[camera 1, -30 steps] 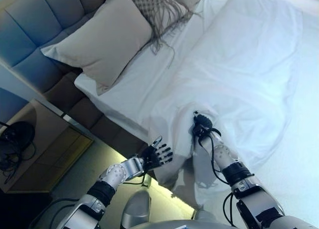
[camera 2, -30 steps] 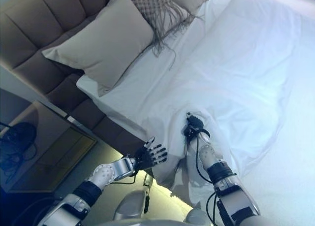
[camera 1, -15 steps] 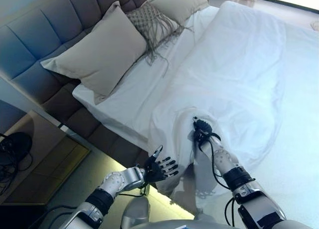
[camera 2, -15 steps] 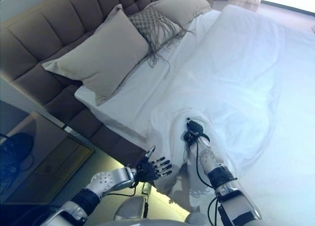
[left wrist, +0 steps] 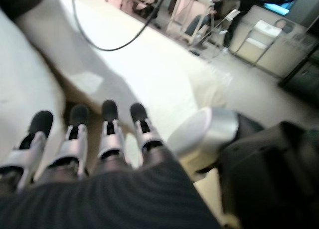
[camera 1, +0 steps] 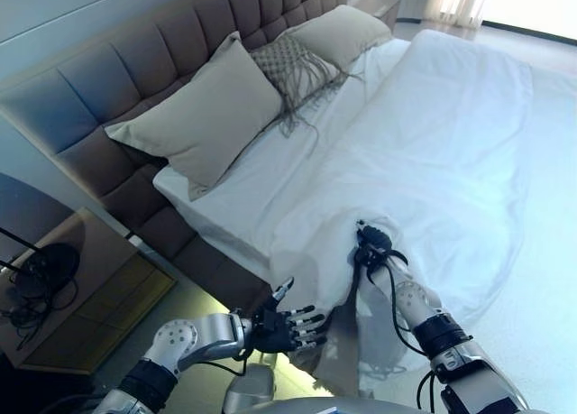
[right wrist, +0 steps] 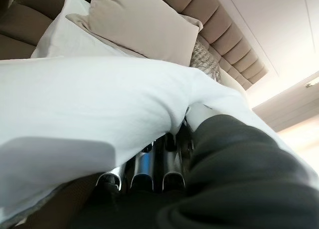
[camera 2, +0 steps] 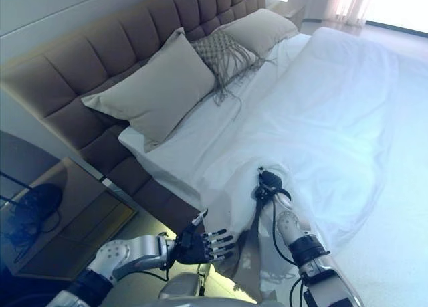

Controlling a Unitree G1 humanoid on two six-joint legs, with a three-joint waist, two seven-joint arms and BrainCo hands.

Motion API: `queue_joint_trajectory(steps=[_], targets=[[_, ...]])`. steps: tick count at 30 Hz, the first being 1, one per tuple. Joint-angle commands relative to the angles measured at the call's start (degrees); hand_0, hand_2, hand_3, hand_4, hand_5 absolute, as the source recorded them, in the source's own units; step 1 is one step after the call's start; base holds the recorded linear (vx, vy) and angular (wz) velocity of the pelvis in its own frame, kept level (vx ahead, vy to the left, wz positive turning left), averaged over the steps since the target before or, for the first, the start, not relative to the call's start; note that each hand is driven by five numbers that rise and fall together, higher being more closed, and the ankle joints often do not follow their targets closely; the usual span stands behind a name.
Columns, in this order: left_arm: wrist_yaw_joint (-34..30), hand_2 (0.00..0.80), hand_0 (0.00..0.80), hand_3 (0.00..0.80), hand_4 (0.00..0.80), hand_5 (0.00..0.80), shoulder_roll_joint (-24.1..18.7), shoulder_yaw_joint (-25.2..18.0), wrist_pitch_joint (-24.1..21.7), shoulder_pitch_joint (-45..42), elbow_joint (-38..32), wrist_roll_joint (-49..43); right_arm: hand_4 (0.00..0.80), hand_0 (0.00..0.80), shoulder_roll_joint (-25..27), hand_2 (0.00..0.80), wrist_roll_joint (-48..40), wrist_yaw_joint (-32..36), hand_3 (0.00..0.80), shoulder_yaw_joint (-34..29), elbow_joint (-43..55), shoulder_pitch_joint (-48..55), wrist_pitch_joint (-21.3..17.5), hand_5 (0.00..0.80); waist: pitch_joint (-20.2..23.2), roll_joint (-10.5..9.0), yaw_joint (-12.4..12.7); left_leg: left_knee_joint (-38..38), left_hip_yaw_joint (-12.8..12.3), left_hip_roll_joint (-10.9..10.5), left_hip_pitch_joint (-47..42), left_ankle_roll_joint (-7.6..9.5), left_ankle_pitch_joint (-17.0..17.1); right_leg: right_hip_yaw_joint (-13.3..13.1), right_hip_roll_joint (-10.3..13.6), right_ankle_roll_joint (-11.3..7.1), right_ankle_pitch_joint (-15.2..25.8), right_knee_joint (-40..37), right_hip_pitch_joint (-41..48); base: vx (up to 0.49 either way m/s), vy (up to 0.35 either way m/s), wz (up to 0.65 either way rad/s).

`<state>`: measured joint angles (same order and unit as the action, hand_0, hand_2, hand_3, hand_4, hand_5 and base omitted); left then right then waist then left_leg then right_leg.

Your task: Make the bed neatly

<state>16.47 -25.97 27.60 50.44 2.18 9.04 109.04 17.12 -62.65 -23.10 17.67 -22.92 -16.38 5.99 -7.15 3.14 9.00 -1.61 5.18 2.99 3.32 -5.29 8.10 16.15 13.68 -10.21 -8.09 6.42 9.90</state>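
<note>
Gripping the white duvet [camera 1: 433,161], the right hand [camera 1: 371,245] bunches cloth.

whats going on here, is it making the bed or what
The robot stands at the side of the bed, working on the white duvet. Its right hand is shut on a bunched fold near the duvet's edge. Its left hand hangs open beside the bed, holding nothing. The duvet is spread over most of the mattress but rumpled at this corner. Two beige pillows and a fringed cushion lean against the padded headboard.
</note>
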Motion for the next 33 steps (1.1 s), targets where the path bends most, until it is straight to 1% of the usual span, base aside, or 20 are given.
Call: queue_joint_trajectory(steps=[1, 5, 8, 12, 14, 17, 22, 24, 28, 33], targets=[[-2.4, 0.000, 0.000, 0.000, 0.000, 0.000, 0.5, 3.7, 2.8, -0.9, -1.9, 4.0, 0.800, 0.800, 0.1, 0.800, -0.8, 2.6, 0.800, -1.8, 4.6, -4.4, -5.5, 0.800, 2.4, -1.74, 1.3, 7.9, -0.6, 7.3, -2.6, -0.53, -8.0, -0.9, 6.6, -2.14, 13.5, -3.0, -6.3, 0.000, 0.000, 0.00], [-7.2, 0.000, 0.000, 0.000, 0.000, 0.000, 1.5, 6.9, 3.8, -1.5, 0.6, 4.0, 0.800, 0.800, 0.0, 0.800, -1.2, 3.2, 0.800, -1.8, 3.9, -4.5, -6.2, 0.800, 2.6, -2.00, 0.7, 8.0, -1.3, 7.9, -3.2, -0.72, -8.2, -1.3, 6.5, -2.33, 13.2, -2.6, -6.1, 0.016, -0.015, -0.01], [-10.8, 0.000, 0.000, 0.000, 0.000, 0.000, 3.0, 9.4, 3.1, -1.6, 2.2, 4.0, 0.800, 0.800, -0.5, 0.800, -0.7, 3.6, 0.800, -1.6, 3.8, -4.8, -6.3, 0.800, 2.6, -2.37, 0.2, 8.2, -1.7, 8.1, -3.5, -0.77, -8.4, -1.9, 6.4, -2.42, 12.9, -2.1, -6.3, 0.026, -0.036, 0.00], [-15.4, 0.000, 0.000, 0.000, 0.000, 0.000, 5.0, 12.1, 0.6, -1.3, 4.8, 4.0, 0.800, 0.800, -1.5, 0.800, 0.0, 5.0, 0.800, -1.3, 3.7, -4.8, -6.4, 0.800, 2.3, -2.94, -0.8, 8.4, -2.3, 8.6, -3.6, -0.96, -8.5, -3.0, 6.1, -2.53, 12.8, -1.8, -6.6, 0.009, -0.040, -0.03], [-17.3, 0.000, 0.000, 0.000, 0.000, 0.000, 6.3, 13.2, -1.4, -0.6, 7.1, 4.0, 0.800, 0.800, -2.1, 0.800, 0.5, 5.3, 0.800, -1.2, 4.1, -5.0, -6.1, 0.800, 2.1, -3.26, -1.5, 8.5, -2.7, 8.8, -3.5, -1.07, -8.5, -3.5, 6.0, -2.57, 12.7, -1.6, -6.9, -0.013, -0.033, -0.10], [-18.1, 0.000, 0.000, 0.000, 0.000, 0.000, 9.0, 13.8, -3.6, 0.1, 12.0, 4.0, 0.800, 0.800, -3.4, 0.800, 1.9, 6.0, 0.800, -1.1, 5.2, -4.6, -5.7, 0.800, 1.6, -3.93, -2.5, 8.8, -3.2, 9.4, -3.2, -1.32, -8.4, -4.3, 5.7, -2.65, 12.7, -1.2, -7.4, -0.018, -0.052, -0.13], [-18.5, 0.000, 0.000, 0.000, 0.000, 0.000, 12.8, 14.1, -4.5, 1.4, 17.6, 4.0, 0.800, 0.800, -4.9, 0.800, 3.3, 5.5, 0.800, -0.8, 7.2, -4.5, -4.9, 0.800, 0.7, -4.65, -3.4, 9.0, -3.7, 10.0, -2.7, -1.55, -8.0, -4.9, 5.4, -2.73, 13.2, -1.2, -8.1, -0.035, -0.043, -0.12], [-17.6, 0.000, 0.000, 0.000, 0.000, 0.000, 14.5, 14.5, -5.9, 2.0, 19.5, 4.0, 0.800, 0.800, -5.3, 0.800, 3.5, 5.5, 0.800, -0.9, 7.8, -4.7, -4.3, 0.800, 0.3, -4.86, -3.8, 8.9, -3.9, 10.2, -2.5, -1.67, -7.8, -5.2, 5.3, -2.77, 13.4, -1.4, -8.3, -0.046, -0.021, -0.07], [-15.7, 0.000, 0.000, 0.000, 0.000, 0.000, 15.6, 14.4, -8.6, 3.2, 21.8, 4.0, 0.800, 0.800, -4.9, 0.800, 3.8, 5.4, 0.800, -1.1, 9.7, -5.0, -2.6, 0.800, -0.3, -5.05, -4.5, 8.6, -3.7, 10.4, -2.3, -1.93, -7.3, -5.8, 5.2, -2.78, 13.7, -1.5, -8.8, -0.010, 0.000, 0.00], [-14.5, 0.000, 0.000, 0.000, 0.000, 0.000, 17.7, 12.1, -12.9, 6.2, 25.6, 4.0, 0.800, 0.800, -4.3, 0.800, 4.3, 6.0, 0.800, -1.4, 12.0, -5.5, -0.6, 0.800, -0.9, -4.96, -5.3, 8.1, -3.3, 10.5, -1.6, -2.03, -6.6, -7.0, 4.8, -2.65, 14.4, -1.8, -10.0, -0.046, 0.018, -0.12]])
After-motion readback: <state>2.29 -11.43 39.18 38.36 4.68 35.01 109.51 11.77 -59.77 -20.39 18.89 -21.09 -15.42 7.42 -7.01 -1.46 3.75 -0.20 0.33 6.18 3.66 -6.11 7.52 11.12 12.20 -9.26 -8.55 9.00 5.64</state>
